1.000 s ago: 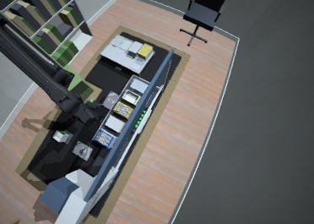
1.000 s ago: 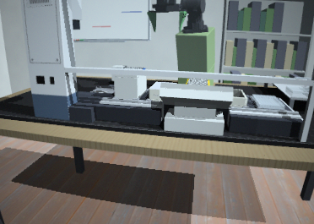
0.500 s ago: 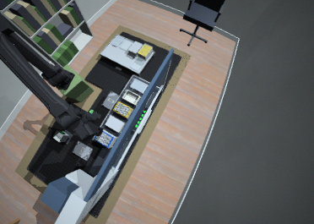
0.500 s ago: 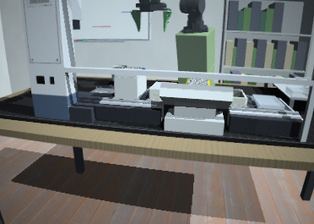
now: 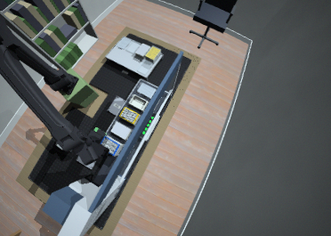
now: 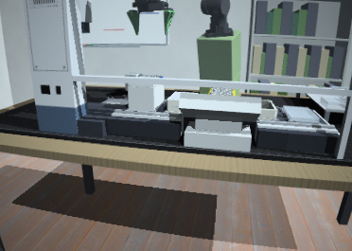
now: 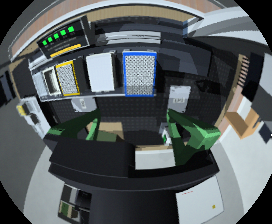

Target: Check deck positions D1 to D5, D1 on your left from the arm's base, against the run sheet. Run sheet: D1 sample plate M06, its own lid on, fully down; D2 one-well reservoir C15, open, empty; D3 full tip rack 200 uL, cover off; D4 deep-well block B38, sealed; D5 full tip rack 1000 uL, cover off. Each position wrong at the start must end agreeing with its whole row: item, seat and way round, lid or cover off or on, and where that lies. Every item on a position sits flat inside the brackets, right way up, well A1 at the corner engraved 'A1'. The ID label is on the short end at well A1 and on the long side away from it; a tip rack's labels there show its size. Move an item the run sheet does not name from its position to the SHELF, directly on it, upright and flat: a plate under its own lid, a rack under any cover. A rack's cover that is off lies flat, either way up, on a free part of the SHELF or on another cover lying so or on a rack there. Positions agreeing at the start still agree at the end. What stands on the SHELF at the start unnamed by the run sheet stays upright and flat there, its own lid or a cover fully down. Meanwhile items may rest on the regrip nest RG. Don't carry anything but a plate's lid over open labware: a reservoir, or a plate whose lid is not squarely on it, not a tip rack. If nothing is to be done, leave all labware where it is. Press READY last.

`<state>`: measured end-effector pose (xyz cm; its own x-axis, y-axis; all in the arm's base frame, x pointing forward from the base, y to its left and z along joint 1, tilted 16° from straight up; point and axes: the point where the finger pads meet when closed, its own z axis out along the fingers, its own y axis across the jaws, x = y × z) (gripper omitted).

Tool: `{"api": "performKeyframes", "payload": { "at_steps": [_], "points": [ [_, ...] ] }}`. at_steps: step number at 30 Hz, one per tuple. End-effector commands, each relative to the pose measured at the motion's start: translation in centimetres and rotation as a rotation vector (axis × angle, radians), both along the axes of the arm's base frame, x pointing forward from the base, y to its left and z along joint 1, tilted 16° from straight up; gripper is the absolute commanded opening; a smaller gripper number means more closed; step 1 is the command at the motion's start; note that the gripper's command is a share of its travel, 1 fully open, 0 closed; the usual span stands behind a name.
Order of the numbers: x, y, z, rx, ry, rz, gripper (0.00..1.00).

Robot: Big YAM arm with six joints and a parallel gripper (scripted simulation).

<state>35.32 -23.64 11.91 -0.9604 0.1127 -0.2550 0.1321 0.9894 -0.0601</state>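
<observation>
I see the deck row [image 5: 117, 128] run diagonally through the middle of the top view. At its lower-left end sits the blue-framed tip rack [image 5: 111, 144], which I judge rigid and light (best taken across its short sides, kept level). My arm [image 5: 27, 91] reaches in from the upper left, and my gripper [image 6: 150, 20] hangs high with fingers spread wide, holding nothing.

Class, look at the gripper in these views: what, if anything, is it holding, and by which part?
Nothing is held. The gripper hangs fully open high above the deck, its green fingers spread apart with only empty space between them, over the blue-framed tip rack.
</observation>
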Motion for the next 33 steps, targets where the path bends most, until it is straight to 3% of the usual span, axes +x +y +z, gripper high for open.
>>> {"api": "performKeyframes", "payload": {
  "at_steps": [1, 2, 3, 11, 13, 14, 26, 28, 29, 31, 33],
  "points": [
    [2.1, -3.0, 2.9, -0.045, -0.051, 0.007, 1.00],
    [2.2, -3.1, 2.9, -0.048, -0.053, 0.007, 1.00],
    [2.1, -3.0, 4.6, -0.071, -0.083, 0.007, 1.00],
    [2.6, -2.4, 3.8, -0.060, -0.070, 0.024, 1.00],
    [1.9, -1.6, 0.5, -0.028, -0.031, 0.023, 1.00],
    [1.8, -1.3, -0.1, -0.024, -0.025, 0.023, 1.00],
    [2.8, -1.8, -3.9, -0.023, -0.027, 0.009, 1.00],
    [2.8, -1.8, -3.9, -0.023, -0.027, 0.009, 1.00],
    [3.4, -2.6, -2.0, -0.054, -0.069, 0.005, 1.00],
    [2.9, -2.0, -5.0, -0.021, -0.024, 0.006, 1.00],
    [3.2, -1.9, -5.6, -0.021, -0.024, 0.009, 1.00]
  ]
}}
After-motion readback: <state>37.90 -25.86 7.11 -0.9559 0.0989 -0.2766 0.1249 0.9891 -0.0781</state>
